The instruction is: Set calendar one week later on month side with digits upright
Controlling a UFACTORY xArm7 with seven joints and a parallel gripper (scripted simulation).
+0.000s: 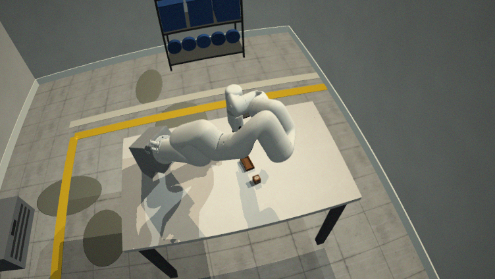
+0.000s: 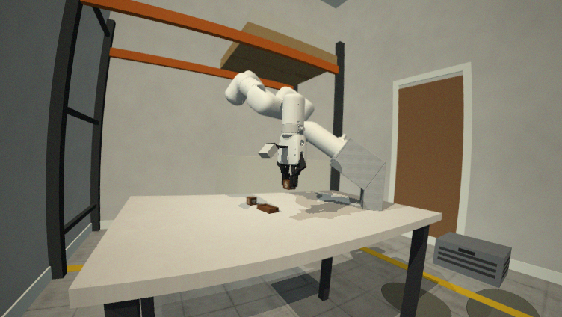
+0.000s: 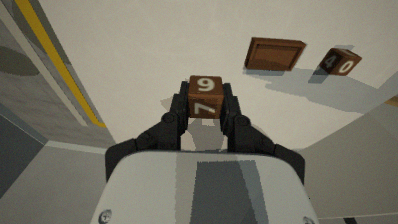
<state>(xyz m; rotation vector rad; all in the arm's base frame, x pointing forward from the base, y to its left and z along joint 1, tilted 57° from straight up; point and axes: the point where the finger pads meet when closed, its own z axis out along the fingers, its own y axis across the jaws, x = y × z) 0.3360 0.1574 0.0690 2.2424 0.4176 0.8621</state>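
Note:
My gripper (image 2: 289, 182) (image 3: 205, 93) is shut on a brown cube (image 2: 286, 184) (image 3: 205, 85) and holds it above the table. This cube shows a light digit reading 6 in the exterior view; in the wrist view one face reads 9 and the face below it carries a 7. In the top view the arm hides the fingers and held cube. The brown tray (image 1: 247, 164) (image 2: 267, 208) (image 3: 275, 56) lies on the table, empty. A second brown cube (image 1: 256, 179) (image 2: 250, 200) (image 3: 336, 64) stands on the table beside the tray, apart from it, with a 4 and a 0 visible in the wrist view.
The white table (image 1: 305, 179) (image 2: 188, 244) carries the arm's grey base block (image 1: 149, 149) (image 2: 371, 197) near one end. The arm (image 1: 242, 141) arches over the table near the tray. A rack with orange beams (image 2: 176, 63) stands behind the table in the exterior view.

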